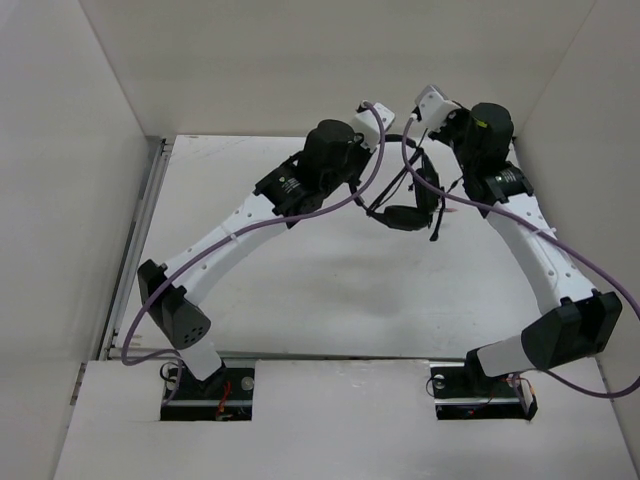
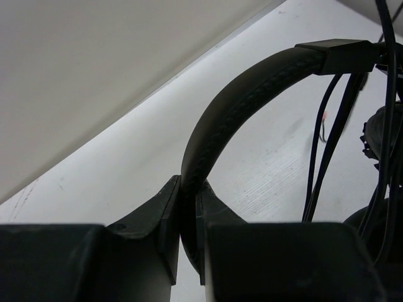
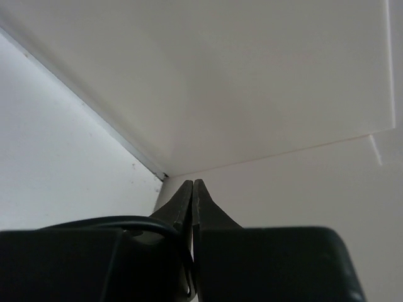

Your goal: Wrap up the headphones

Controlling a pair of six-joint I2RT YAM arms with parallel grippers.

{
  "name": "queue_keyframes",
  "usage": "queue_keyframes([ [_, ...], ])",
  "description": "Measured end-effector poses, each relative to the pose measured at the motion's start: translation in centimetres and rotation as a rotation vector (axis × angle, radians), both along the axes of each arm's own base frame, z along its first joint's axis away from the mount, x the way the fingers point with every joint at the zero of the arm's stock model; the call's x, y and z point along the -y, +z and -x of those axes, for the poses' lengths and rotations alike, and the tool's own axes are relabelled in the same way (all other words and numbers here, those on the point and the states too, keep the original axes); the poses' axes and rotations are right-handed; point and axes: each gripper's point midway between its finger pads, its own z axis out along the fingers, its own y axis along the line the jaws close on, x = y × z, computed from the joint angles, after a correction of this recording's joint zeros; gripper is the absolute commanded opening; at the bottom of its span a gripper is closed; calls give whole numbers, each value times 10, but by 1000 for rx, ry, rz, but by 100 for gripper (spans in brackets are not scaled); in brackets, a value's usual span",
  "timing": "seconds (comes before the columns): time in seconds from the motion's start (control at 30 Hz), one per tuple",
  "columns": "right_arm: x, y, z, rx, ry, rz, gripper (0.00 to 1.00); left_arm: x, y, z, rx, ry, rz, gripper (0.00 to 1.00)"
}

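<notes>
The left gripper [image 2: 189, 192] is clenched on the headphones [image 2: 252, 94], its two fingers [image 2: 165, 217] pressed against either side of the padded, stitched headband low on its curve. From that grip the band arches up and away to the gripper's right, ending in a squared slider piece near the top edge of the left wrist view. Thin black strands of the cable [image 2: 320, 151] hang down from below the slider, and further right the dark earcups [image 2: 378, 217] sit partly out of view. The white table [image 2: 264, 182] shows through the arch of the band, below and beyond the fingers; whether the earcups touch it cannot be told. The right gripper [image 3: 192, 189] is closed, its fingertips all but meeting, and a thin loop of cable [image 3: 113, 220] curves in from its left and drops into the narrow slit between the fingers, so it appears pinched there. Beyond those fingertips is only the corner where the table meets the white walls [image 3: 264, 82]. From above, both wrists meet at the far side of the table, the left one reaching in from the left and the right one from the right, with the headphones [image 1: 405, 214] dark between and just in front of them.
</notes>
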Motion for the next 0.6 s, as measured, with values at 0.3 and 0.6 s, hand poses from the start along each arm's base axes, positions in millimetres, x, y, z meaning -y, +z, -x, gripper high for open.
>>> queue_keyframes([
  [0.3, -9, -32, 1, -146, 132, -414, 16, 17, 34, 26, -12, -92, 76, 0],
  [0.6, -71, -48, 29, -412, 439, -1044, 25, 25, 122, 57, 74, -175, 238, 0],
])
